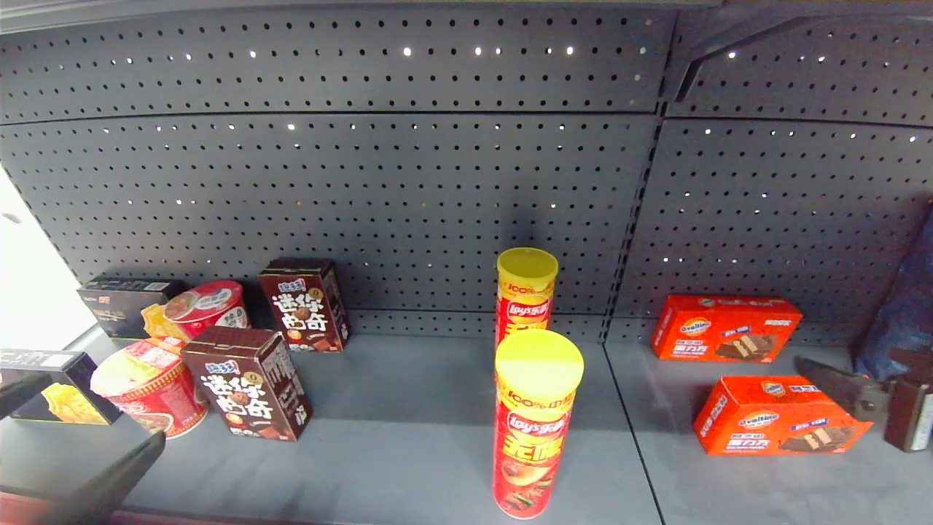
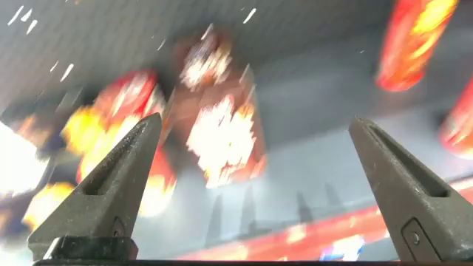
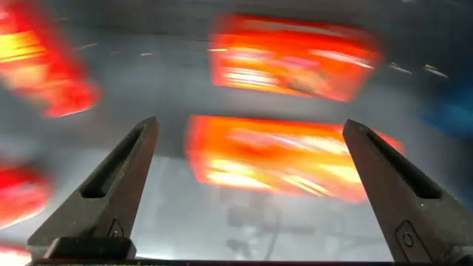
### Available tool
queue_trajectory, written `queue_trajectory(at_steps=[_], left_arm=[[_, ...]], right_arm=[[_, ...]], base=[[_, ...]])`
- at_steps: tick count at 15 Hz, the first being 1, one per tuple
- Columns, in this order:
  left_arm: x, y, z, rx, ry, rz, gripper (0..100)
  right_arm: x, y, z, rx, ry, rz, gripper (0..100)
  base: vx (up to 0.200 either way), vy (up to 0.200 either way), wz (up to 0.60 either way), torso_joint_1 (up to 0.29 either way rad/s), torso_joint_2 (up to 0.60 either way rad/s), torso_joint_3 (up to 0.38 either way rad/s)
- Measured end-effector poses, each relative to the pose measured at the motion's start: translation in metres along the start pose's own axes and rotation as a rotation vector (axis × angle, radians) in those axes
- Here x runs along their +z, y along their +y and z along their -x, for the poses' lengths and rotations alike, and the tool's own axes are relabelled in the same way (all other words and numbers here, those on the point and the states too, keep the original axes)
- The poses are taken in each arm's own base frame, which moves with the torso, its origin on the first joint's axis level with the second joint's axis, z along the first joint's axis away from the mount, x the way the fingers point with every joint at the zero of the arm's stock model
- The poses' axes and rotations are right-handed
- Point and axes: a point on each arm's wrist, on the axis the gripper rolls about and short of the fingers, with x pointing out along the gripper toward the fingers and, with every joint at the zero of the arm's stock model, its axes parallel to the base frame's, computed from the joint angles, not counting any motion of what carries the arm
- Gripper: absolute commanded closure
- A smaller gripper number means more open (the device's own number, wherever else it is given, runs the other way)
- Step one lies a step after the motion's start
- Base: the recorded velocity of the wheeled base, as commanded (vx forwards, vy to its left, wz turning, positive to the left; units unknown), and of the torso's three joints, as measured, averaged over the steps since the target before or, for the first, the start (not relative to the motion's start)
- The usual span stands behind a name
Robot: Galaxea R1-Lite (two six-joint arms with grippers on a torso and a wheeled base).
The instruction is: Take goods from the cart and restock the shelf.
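Goods on the shelf (image 1: 408, 467), located from the front chip can (image 1: 536, 423): a second can (image 1: 526, 292) just behind it, two orange boxes (image 1: 783, 415) to its right, brown boxes (image 1: 248, 383) and noodle cups (image 1: 149, 386) to its left. My left claw (image 2: 255, 122) and right claw (image 3: 247, 122) both gape empty; I judge restocking partly done, with bare shelf either side of the can left to fill.
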Motion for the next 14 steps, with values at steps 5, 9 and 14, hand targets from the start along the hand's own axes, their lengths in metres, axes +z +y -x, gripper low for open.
queue_trajectory(at_steps=[5,9,14], left_arm=[[-0.046,-0.009,0.058,0.135,0.099,0.005,0],[-0.078,-0.018,0.078,0.209,0.045,0.005,0],[-0.104,-0.022,0.071,0.225,-0.017,0.078,0]], right_arm=[[-0.048,-0.041,0.071,-0.342,0.033,-0.087,0],[-0.096,-0.035,0.109,-0.371,-0.052,-0.110,0],[-0.146,-0.028,0.102,-0.212,-0.194,0.007,0]], base=[[0.000,0.000,0.00,0.000,0.00,0.000],[0.000,0.000,0.00,0.000,0.00,0.000],[0.000,0.000,0.00,0.000,0.00,0.000]])
